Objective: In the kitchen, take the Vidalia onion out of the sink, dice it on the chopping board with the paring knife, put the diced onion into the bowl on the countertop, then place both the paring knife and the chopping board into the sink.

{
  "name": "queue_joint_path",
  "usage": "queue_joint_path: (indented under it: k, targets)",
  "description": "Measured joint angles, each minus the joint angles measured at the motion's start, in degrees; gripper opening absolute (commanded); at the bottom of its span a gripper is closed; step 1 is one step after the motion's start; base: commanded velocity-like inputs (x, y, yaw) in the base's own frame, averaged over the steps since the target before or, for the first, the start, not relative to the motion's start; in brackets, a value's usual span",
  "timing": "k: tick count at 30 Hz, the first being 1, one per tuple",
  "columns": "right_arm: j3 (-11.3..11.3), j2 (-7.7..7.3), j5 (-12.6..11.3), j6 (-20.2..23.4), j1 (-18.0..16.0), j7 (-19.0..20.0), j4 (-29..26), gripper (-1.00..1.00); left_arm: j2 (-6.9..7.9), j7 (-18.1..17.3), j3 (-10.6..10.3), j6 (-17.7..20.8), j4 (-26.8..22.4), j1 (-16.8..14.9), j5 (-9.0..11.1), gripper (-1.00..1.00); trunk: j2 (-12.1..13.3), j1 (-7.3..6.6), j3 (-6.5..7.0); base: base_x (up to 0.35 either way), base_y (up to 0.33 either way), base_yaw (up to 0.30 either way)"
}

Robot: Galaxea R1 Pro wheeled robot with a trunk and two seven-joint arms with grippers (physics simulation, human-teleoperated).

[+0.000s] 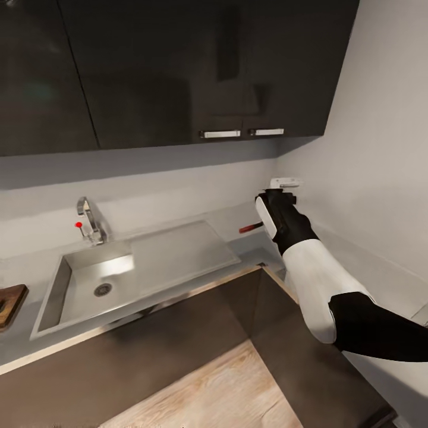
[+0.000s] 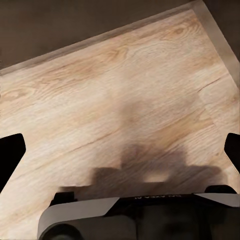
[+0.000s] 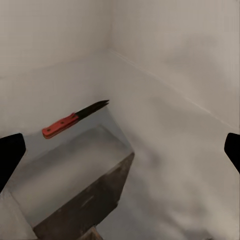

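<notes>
The right arm (image 1: 321, 285) is built of smooth glossy segments — black elbow shell, white forearm, black wrist cuff, white oval panel — ending in a pale grey bracket.

a home kitchen: grey countertop (image 1: 238, 238) with a sink (image 1: 89, 285) and tap (image 1: 89, 220), dark wall cabinets (image 1: 178, 71) above, wood floor (image 1: 220, 392).

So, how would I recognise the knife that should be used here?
Start at the grey matte basin and follow the grey countertop toward the corner by the side wall. There lies a small knife with a red handle and dark pointed blade, the lone red thing there.
</notes>
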Motion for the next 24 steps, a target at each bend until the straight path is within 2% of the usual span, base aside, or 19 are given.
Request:
queue_joint_path:
  k: [6,8,14,24]
  targets:
    - [0.0,0.0,0.0,0.0,0.1,0.0,0.3,1.0,0.01,0.0,0.0,0.0,0.0,0.0,0.0,1.0,0.0,0.01,-0.22,0.003,-0.019,0.246]
    - [0.0,0.0,-0.1,-2.0,0.3,0.0,2.8,1.0,0.0,0.0,0.0,0.0,0.0,0.0,0.0,1.0,0.0,0.02,-0.3,0.0,-0.04,0.246]
    - [0.0,0.0,0.0,-4.3,0.3,0.0,4.2,1.0,0.0,0.0,0.0,0.0,0.0,0.0,0.0,1.0,0.0,0.01,-0.52,0.014,-0.071,0.246]
    - [0.0,0.0,0.0,-4.7,0.3,0.0,4.7,1.0,0.07,0.0,0.1,0.0,-0.1,0.0,0.0,1.0,0.0,-0.01,-0.89,0.179,-0.184,0.246]
